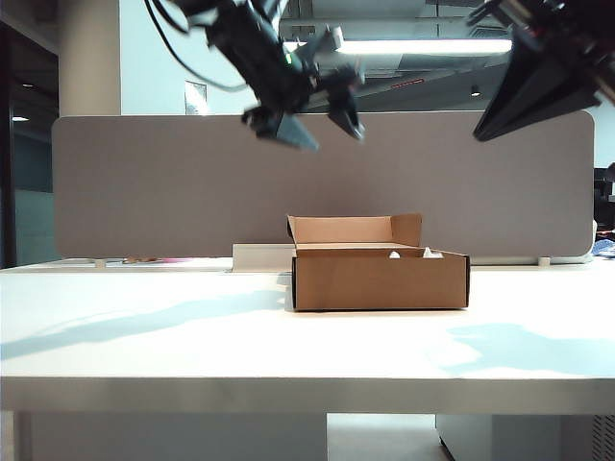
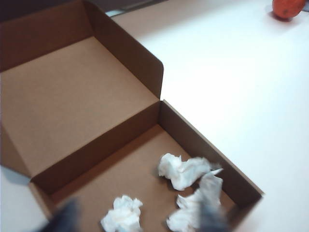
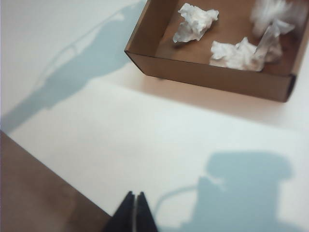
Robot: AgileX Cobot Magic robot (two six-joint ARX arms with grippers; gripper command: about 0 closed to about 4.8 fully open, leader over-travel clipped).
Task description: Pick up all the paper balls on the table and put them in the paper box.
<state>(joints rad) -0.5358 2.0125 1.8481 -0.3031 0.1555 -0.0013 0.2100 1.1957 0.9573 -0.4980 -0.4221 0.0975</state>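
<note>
Already you can see the table (image 1: 144,336) carries nothing white besides the paper box (image 1: 380,280), which sits mid-table w/ its rear flaps up. Box is stiff-ish cardboard but light and low-walled — nudge it and it'll likely slide, so if you ever need to shift it, take a side wall, not a flap. All three paper balls (image 2: 186,170) lie inside it, bunched toward one end wall, two touching or nearly so, the third (image 2: 123,215) a bit apart. They're soft, crumpled, near weightless — they'd squash under the fingers and spring back, won't slip, won't break; pinch across the lumpy middle w/ a light squeeze, since a loose tail could tear or unravel. Left gripper (image 1: 312,120) hangs high above the box's left end, fingers spread, nothing between them. Right gripper (image 3: 135,212) is up over bare table beside the box — fingers pressed together, empty. Judging by this, the job looks done.
</note>
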